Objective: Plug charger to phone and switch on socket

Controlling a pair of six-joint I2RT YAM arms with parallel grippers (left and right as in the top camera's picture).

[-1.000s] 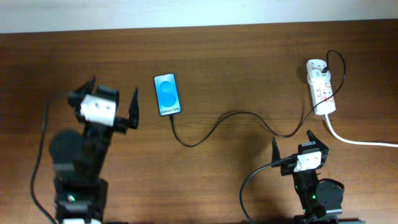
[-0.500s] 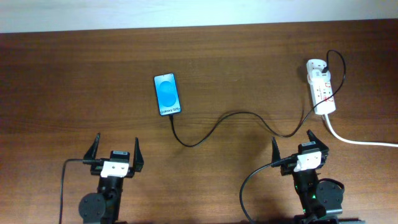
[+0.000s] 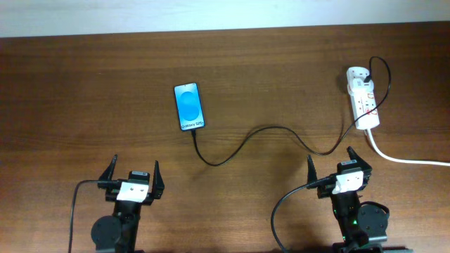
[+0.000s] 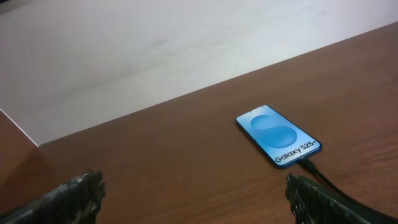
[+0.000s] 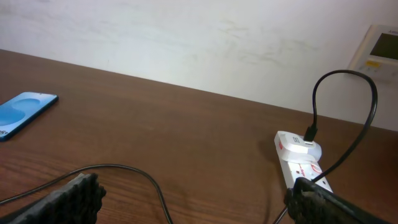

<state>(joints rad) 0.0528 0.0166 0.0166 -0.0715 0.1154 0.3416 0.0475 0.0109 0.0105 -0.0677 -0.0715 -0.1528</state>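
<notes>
Well beyond the left tool (image 3: pixel 135 163), the phone (image 3: pixel 190 106) lies.

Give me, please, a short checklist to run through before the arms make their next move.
1. Left gripper open, holding nothing: ok.
2. Right gripper open, holding nothing: ok.
3. Charger tip meets the phone at its lower edge: ok.
4. Tip fully seated: cannot tell.
5. Charger's other end plugged in at the socket: ok.
6. Socket switched on: cannot tell.
</notes>
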